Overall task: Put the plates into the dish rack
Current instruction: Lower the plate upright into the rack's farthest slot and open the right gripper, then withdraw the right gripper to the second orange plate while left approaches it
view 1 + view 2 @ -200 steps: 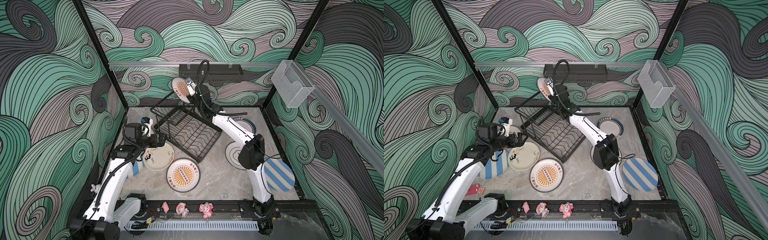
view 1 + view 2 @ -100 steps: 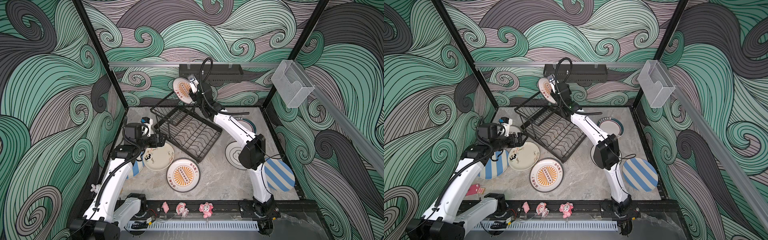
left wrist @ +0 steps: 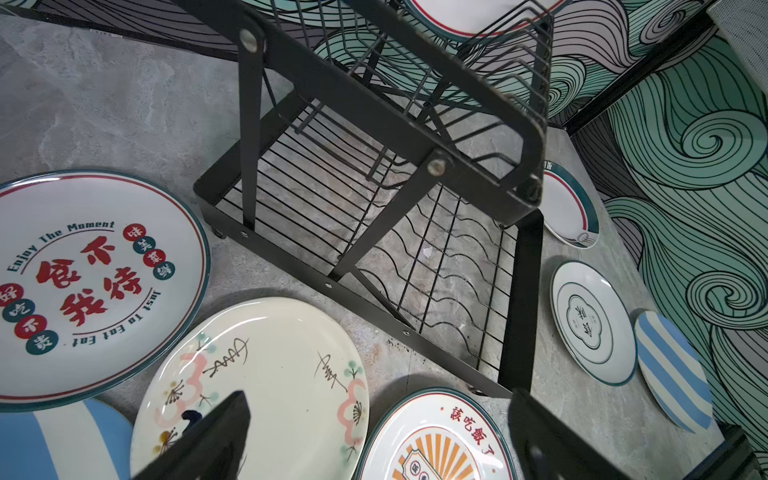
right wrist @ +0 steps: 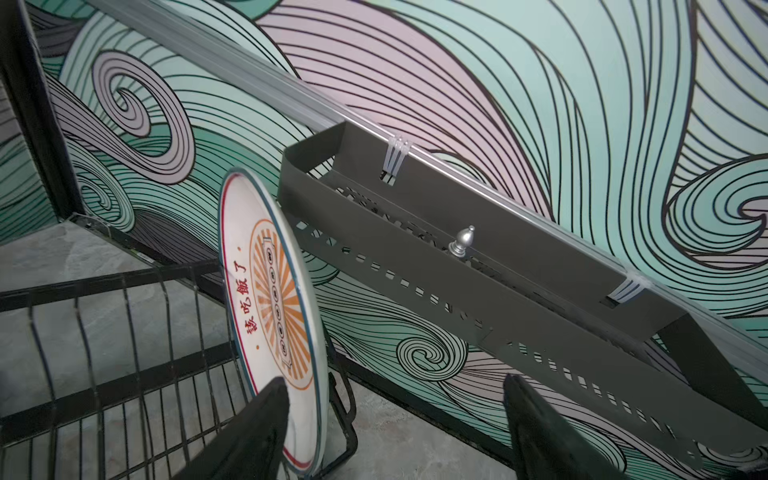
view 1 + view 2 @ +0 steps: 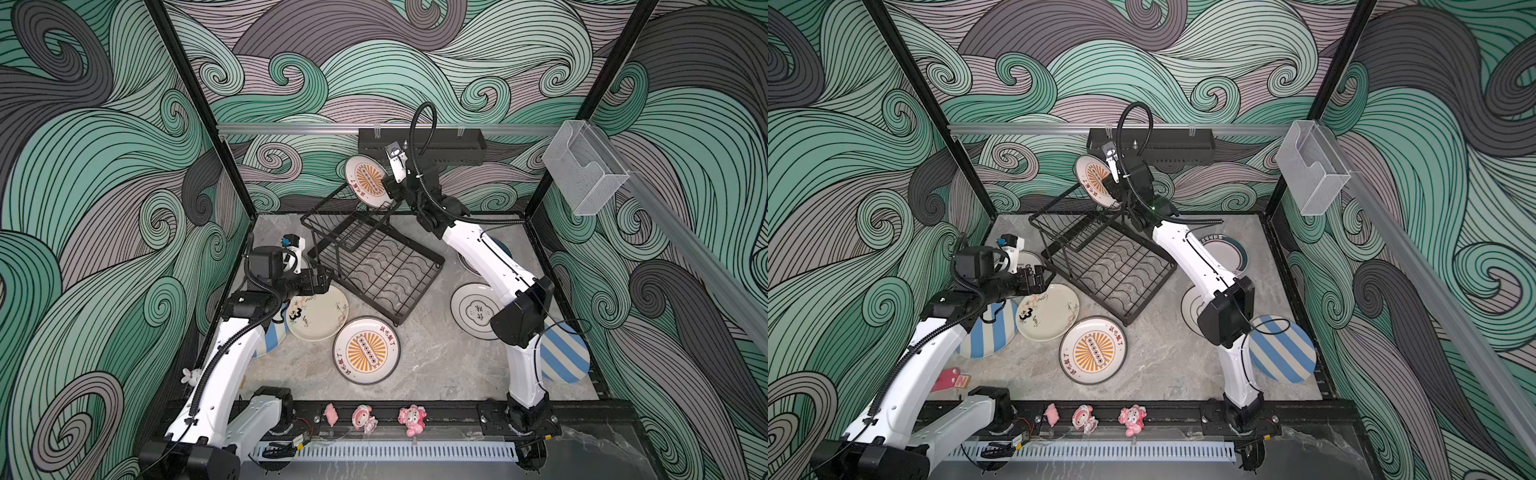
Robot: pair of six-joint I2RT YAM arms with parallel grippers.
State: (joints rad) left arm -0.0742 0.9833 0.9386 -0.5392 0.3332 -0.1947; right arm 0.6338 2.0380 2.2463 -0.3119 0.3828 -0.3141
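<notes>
The orange-sunburst plate [image 4: 270, 299] stands on edge, leaning a little, in the end slot of the upper basket [image 4: 124, 332] of the dish rack [image 5: 374, 266]. It is just beside one finger of the right claw [image 4: 392, 384]; whether they touch I cannot tell. A second ago that claw was clamped on the plate's rim. Now its fingers stand wide apart with nothing between them, so the wires carry the plate. By my reading one plate is loaded, and the claw need only back off without nudging the rim.

The upper basket holds this plate alone; the lower tray [image 5: 390, 270] below the claw is bare. Beyond the claw, the perforated shelf [image 4: 498, 266] holds only a small silver knob [image 4: 464, 241].

The left claw [image 3: 378, 399] is empty, with its fingers apart, and hovers over the cream plate [image 3: 257, 374] and the second sunburst plate [image 3: 436, 440]. Both lie flat on the table, as does the red-lettered plate [image 3: 91, 282] beside that claw.
</notes>
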